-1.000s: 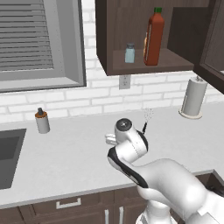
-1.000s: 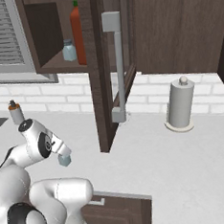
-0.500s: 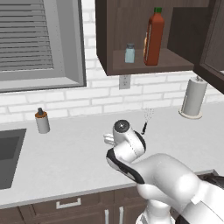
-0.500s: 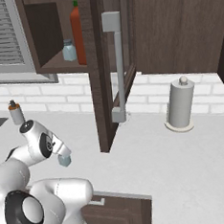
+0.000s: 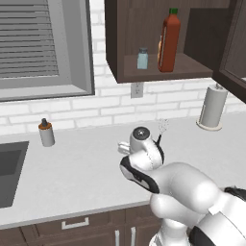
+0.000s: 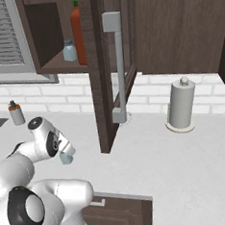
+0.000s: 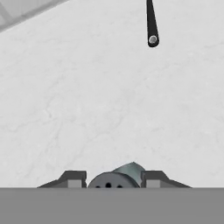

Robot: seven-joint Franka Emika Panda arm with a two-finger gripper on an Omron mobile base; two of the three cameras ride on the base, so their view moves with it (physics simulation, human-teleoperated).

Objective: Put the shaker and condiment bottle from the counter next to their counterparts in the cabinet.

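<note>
Fingers [image 7: 74, 178] flank the shaker [image 7: 114, 179] low over the counter [image 7: 87, 100].

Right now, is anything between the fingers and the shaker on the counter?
Nothing visible. In the hand view the fingers sit on either side of the shaker, whose grey cap fills the gap between them. On the counter ahead, a thin black handle lies clear of the grasp.

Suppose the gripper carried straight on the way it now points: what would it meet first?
The gripper points down at the counter, its fingers either side of the shaker. It would likely press the shaker first, then the counter below.
</note>
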